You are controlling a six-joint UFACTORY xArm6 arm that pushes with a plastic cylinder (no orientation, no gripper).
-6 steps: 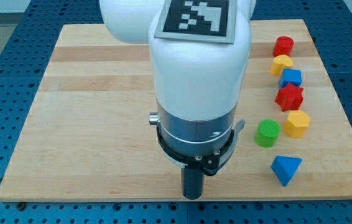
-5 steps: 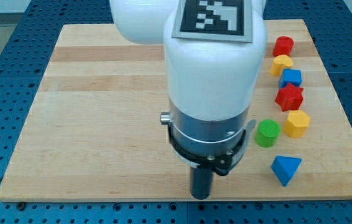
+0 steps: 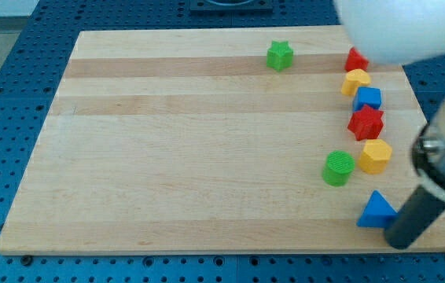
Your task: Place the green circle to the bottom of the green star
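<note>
The green circle lies on the wooden board at the lower right. The green star lies near the board's top edge, up and to the left of the circle. My tip is at the board's bottom right edge, to the right of and below the green circle, right next to the blue triangle. The arm's white body covers the view's top right corner.
A column of blocks runs down the right side: a red block, a yellow block, a blue block, a red star and a yellow hexagon. The board's right edge is close to my tip.
The arm has swung from the board's middle bottom to the far right. The green star now shows. The blue triangle has shifted right and turned.
</note>
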